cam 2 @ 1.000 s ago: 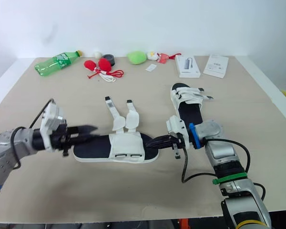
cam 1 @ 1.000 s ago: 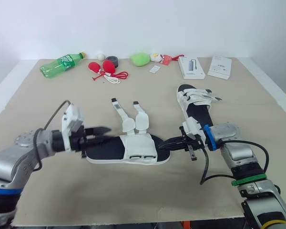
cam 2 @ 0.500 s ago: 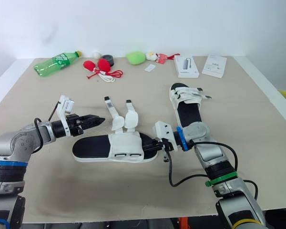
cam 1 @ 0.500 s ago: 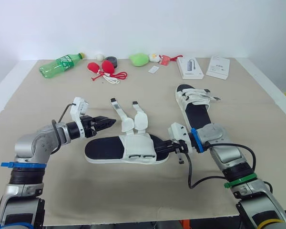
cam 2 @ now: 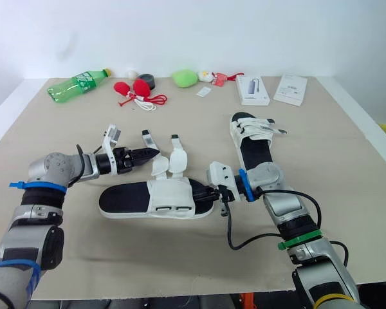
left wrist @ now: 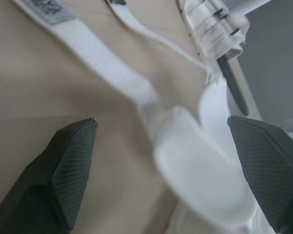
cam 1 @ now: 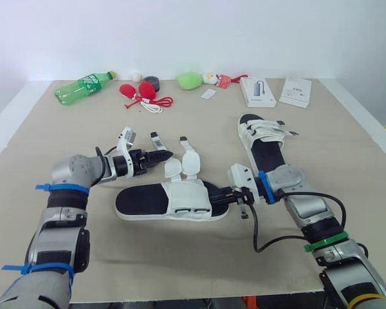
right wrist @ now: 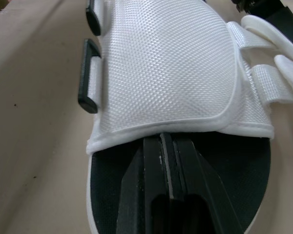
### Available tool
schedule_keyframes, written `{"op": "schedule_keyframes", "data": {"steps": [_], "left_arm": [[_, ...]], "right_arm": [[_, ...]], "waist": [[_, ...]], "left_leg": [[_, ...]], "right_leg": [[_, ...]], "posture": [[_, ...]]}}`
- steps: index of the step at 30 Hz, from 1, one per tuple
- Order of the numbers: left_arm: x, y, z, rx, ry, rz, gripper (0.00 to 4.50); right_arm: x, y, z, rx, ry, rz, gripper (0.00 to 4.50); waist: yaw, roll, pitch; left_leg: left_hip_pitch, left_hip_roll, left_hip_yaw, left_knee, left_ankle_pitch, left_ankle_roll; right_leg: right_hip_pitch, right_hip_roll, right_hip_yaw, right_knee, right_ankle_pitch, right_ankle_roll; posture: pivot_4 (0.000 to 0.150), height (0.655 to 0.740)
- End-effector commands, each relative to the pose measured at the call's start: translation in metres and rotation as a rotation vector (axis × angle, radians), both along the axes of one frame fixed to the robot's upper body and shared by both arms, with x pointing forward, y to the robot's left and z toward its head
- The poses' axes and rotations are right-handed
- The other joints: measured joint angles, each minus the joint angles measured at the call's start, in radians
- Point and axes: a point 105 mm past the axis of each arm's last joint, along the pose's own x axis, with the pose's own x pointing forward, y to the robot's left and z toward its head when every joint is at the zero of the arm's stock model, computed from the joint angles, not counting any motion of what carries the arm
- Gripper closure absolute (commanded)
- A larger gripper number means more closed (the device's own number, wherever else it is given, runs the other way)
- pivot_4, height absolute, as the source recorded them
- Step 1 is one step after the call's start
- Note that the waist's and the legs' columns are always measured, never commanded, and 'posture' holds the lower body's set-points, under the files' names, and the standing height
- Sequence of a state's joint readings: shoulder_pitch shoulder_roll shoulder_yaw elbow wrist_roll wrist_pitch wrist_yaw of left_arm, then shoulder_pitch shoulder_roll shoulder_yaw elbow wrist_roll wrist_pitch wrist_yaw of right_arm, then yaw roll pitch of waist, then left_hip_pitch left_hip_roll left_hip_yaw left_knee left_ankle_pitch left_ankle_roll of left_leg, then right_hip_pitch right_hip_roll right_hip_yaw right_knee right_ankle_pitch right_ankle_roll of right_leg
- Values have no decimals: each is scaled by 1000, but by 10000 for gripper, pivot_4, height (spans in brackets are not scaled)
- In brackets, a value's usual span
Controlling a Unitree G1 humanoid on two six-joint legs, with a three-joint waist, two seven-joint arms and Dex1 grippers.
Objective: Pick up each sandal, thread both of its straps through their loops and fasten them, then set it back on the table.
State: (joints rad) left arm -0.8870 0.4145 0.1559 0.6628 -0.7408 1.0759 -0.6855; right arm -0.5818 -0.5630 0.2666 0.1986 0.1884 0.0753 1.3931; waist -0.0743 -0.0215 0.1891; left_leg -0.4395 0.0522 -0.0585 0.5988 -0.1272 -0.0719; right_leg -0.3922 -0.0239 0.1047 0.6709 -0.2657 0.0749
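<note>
Black fingers on the left gripper were spread wide. The outer strap of the undone sandal ran through the gap between them in the left wrist view. Couldn't tell if either finger was actually touching it. Just beside it, the inner strap also lay flat on the table, both of them pointing away from the robot.

Over on the other side, the right gripper had its fingers pressed together and lying flat on the sandal's dark footbed, tips right at the edge of the white mesh upper. Two black loops sat empty along the upper's near edge, nothing threaded through.

The undone sandal was lying sideways across the middle of the table, between the two arms. The second sandal was off to the right and further back, near the right arm, with its straps closed across the top.

Way at the back edge, well apart from all this, there was a green bottle, some red bits with a cord, a green lump and two flat boxes.
</note>
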Motion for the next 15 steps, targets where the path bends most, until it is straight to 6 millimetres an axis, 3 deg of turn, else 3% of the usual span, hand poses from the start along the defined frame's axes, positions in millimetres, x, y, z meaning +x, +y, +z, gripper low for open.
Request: {"op": "schedule_keyframes", "data": {"steps": [1,8,11,13,15], "left_arm": [[14,-5,6,-28,-13,22,701],[29,-12,2,-36,-22,73,701],[34,-13,-1,-45,-25,104,6250],[37,-14,-1,-50,-24,118,15341],[39,-14,-1,-45,-31,128,20823]], "right_arm": [[1,1,11,10,-54,10,45000],[-1,-1,11,10,-57,6,45000],[-2,-2,10,8,-58,6,45000],[-2,-2,10,6,-58,6,45000],[-2,-3,10,5,-58,5,45000]], "waist": [[0,0,0],[0,0,0],[0,0,0],[0,0,0],[0,0,0]], "left_leg": [[0,0,0,0,0,0],[0,0,0,0,0,0],[0,0,0,0,0,0],[0,0,0,0,0,0],[0,0,0,0,0,0]], "right_leg": [[0,0,0,0,0,0],[0,0,0,0,0,0],[0,0,0,0,0,0],[0,0,0,0,0,0],[0,0,0,0,0,0]], "posture": [[1500,7400],[1500,7400],[1500,7400],[1500,7400],[1500,7400]]}}
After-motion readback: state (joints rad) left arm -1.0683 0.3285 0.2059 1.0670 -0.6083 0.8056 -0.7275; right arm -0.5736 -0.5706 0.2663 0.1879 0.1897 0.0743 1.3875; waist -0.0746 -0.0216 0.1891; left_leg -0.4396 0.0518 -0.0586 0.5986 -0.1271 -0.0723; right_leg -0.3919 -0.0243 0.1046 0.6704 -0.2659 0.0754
